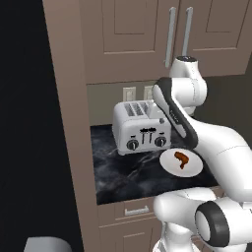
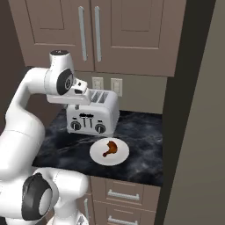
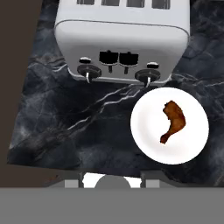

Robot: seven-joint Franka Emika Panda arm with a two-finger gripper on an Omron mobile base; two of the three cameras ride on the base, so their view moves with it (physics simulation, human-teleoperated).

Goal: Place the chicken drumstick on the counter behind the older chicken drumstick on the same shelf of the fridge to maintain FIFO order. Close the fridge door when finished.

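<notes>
The chicken drumstick (image 3: 173,121), small, curved and orange-brown, lies on a round white plate (image 3: 148,140) on the black marbled counter (image 3: 78,127). The base views show the same drumstick (image 1: 181,160) (image 2: 110,148) on its plate (image 2: 97,156) in front of the toaster. My gripper (image 3: 111,181) hangs high above the counter, near the toaster's top (image 2: 79,102), well apart from the drumstick. Its jaws are open with nothing in them. The fridge, the shelf and the older chicken drumstick are out of view.
A silver toaster (image 1: 140,128) (image 3: 122,39) with two knobs stands at the back of the counter. Taupe wall cabinets (image 2: 96,30) hang overhead. A tall taupe panel (image 1: 69,123) bounds the counter's left side. Drawers (image 2: 127,195) sit below the front edge.
</notes>
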